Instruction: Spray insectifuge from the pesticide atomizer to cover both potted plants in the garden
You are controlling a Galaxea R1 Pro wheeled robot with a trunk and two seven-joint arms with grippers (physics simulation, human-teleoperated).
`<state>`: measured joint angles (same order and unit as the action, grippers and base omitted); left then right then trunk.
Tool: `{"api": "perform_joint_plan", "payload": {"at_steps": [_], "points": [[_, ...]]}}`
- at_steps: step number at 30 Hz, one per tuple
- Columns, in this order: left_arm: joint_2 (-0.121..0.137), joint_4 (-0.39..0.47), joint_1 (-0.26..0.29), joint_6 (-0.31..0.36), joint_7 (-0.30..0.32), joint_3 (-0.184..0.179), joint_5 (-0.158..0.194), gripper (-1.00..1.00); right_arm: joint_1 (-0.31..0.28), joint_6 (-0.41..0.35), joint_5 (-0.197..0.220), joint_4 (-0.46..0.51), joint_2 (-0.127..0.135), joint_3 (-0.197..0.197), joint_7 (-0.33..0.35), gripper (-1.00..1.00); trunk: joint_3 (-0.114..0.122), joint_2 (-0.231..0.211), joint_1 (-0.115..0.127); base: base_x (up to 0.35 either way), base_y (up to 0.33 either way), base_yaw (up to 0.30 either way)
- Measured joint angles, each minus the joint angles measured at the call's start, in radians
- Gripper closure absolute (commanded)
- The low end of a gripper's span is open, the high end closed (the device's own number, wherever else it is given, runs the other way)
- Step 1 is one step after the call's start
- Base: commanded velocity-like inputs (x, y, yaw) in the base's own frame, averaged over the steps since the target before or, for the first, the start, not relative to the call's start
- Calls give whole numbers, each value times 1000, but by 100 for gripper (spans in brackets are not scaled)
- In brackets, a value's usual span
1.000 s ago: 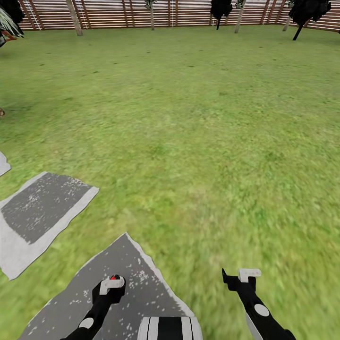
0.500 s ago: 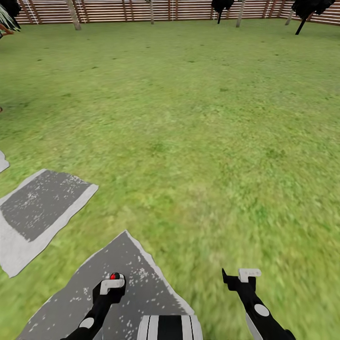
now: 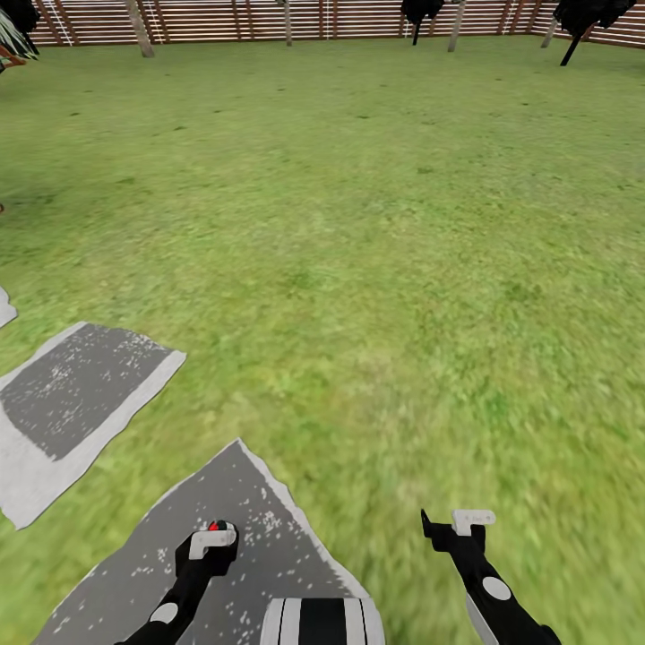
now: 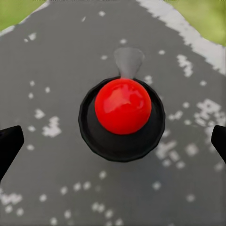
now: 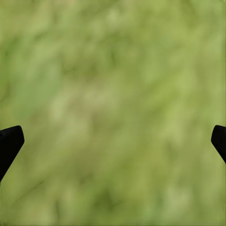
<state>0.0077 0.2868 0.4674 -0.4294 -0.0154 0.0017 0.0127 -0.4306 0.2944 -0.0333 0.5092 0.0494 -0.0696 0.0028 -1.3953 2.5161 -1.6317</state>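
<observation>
From the head camera: lawn (image 3: 358,224) wide and green, brown slatted fence (image 3: 224,20) along the far edge, grey stepping stones (image 3: 76,394) at the near left, one of them under the left arm. Left gripper (image 3: 213,545) low in frame over the nearer stone, a red dot at its tip, most likely the tip of the pesticide atomizer (image 3: 216,526); whether gripped or merely below cannot be told from this angle. Right gripper (image 3: 455,528) low over grass, nothing seen between its fingers. Potted plants not located. Along the left wrist: pesticide atomizer (image 4: 123,117) seen end-on, red tip centred on its dark round body, grey stone behind; black fingertips (image 4: 9,146) at both frame edges, wide apart and clear of the bottle, so hold unconfirmed. Along the right wrist: blurred grass, fingertips (image 5: 9,143) equally far apart, jaws wide open and empty. Risks, as judged: bottle knocked over or rolled off the stone if approached off-centre; jaws closing on the slick round tip rather than the body, giving a slipping grasp; spray head left pointing the wrong way for later use.
</observation>
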Motion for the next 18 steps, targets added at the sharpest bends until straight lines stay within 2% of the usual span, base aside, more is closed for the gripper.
{"api": "perform_joint_plan", "payload": {"at_steps": [8,18], "points": [[0,1,0,0,0,0,0,-100,0,0,0,0,0,0,0,-100,0,0,0,1,0,-2],[0,1,0,0,0,0,0,-100,0,0,0,1,0,0,0,-100,-2,0,0,0,0,-90]]}}
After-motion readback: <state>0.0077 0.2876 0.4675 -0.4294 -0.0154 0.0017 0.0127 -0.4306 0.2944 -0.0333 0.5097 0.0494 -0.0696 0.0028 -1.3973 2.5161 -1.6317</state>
